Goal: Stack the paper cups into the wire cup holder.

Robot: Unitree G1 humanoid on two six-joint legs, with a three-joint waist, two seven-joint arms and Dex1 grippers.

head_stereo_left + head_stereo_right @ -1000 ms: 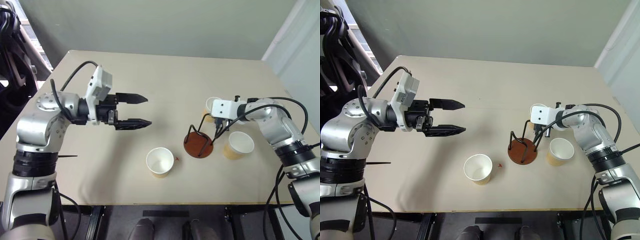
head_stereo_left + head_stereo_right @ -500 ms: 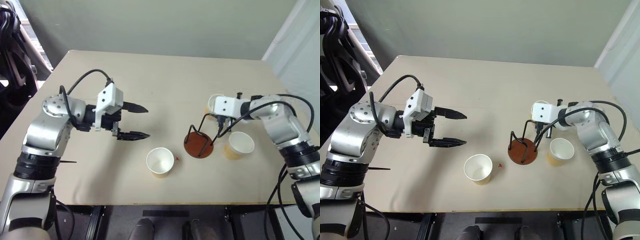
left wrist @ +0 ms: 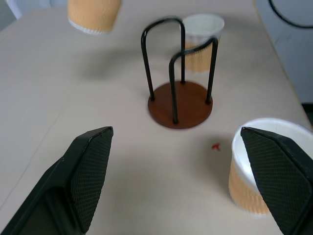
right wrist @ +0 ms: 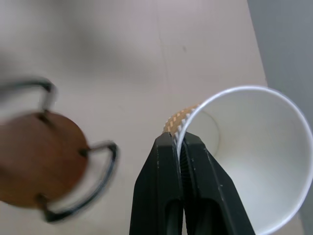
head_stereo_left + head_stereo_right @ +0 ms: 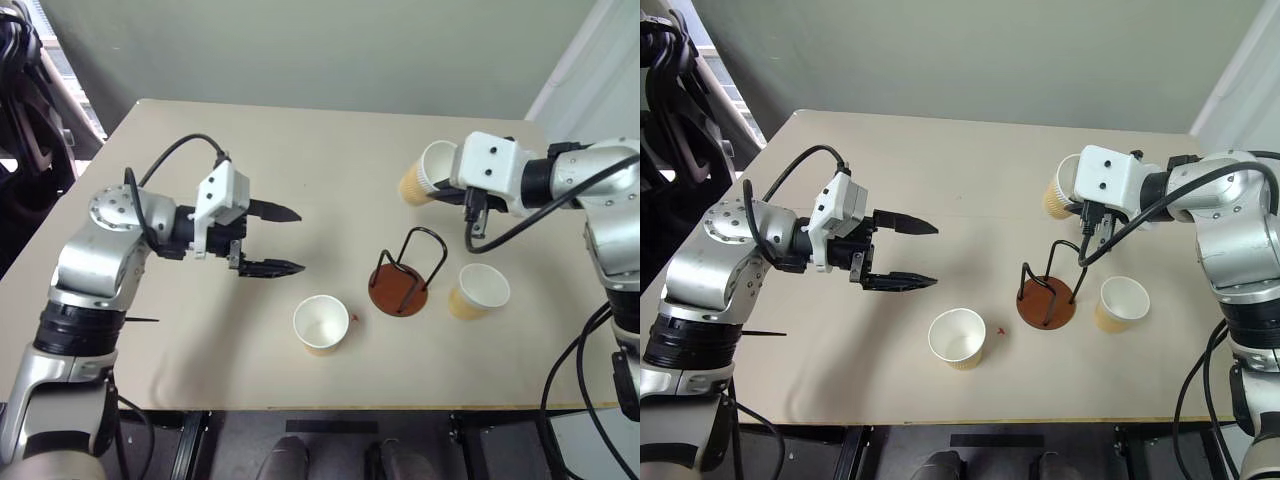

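Head views: the wire cup holder (image 5: 403, 282) stands empty on the bench (image 5: 330, 160), so no cup is stacked yet. One of three paper cups is in hand: the right pincer (image 5: 436, 187) is clamped on the rim of the lifted cup (image 5: 422, 175), which is tilted with its mouth turned sideways, clear of the bench. The holder sits below and just inward of that pincer. A second cup (image 5: 476, 290) stands upright beside the holder, under the right arm. The third cup (image 5: 320, 323) stands upright below the left pincer (image 5: 270, 240), whose fingers are spread wide and hold nothing. Judgement: first placement pending; all three cups remain to be stacked.

Left wrist view: ahead of the wide fingers, the holder shows a round, smooth reddish-brown disc base with two thin black wire arches standing side by side. The nearest cup (image 3: 264, 166) sits close by one finger: ribbed tan sleeve, white rolled rim. The far cup (image 3: 199, 41) stands behind the arches. The lifted cup (image 3: 94, 14) hangs above the bench.

Right wrist view: the black fingers (image 4: 168, 186) pinch the thin cup wall (image 4: 254, 156), one inside, one outside. Interior is plain white, tapered; outside is corrugated tan. The holder (image 4: 41, 156) lies off to the side, well below.
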